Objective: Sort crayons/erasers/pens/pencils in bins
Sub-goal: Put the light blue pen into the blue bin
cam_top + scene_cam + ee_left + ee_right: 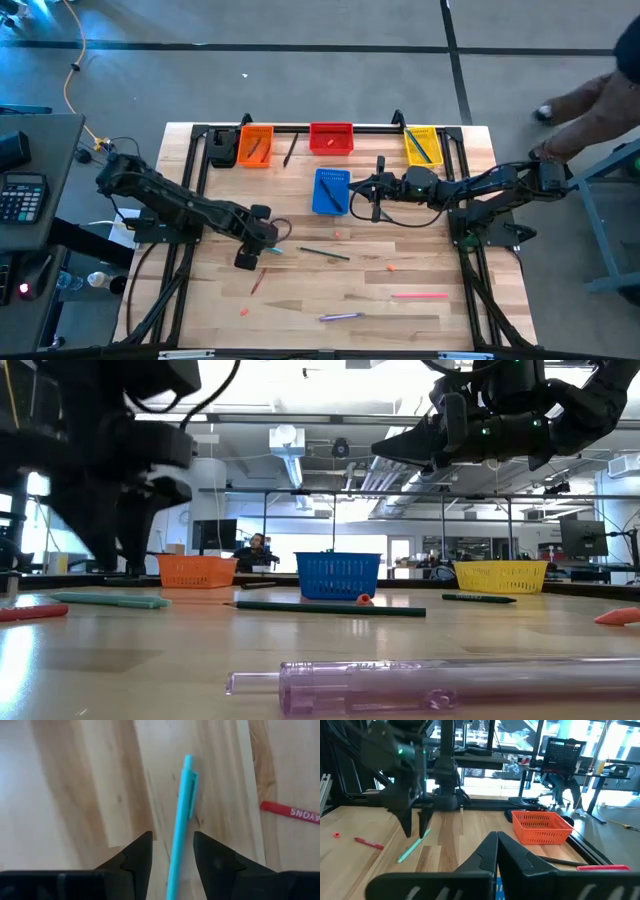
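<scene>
A teal pen [181,815] lies flat on the wooden table [420,330], left of centre. My left gripper [172,839] points down over its middle, open, one finger on each side of the pen and neither touching it. The right wrist view shows the same gripper [417,827] above the pen [412,849]. My right gripper [497,837] hangs level and shut beside the blue bin [331,190], with nothing in it. The orange bin [255,146], red bin [331,138] and yellow bin [421,145] stand along the far edge.
On the table lie a dark green pencil [325,253], a red crayon [258,282], a pink pen [420,295], a purple pen [340,316] and small erasers [390,267]. Another dark pencil [290,150] lies between the orange and red bins. A person [590,110] stands at the far right.
</scene>
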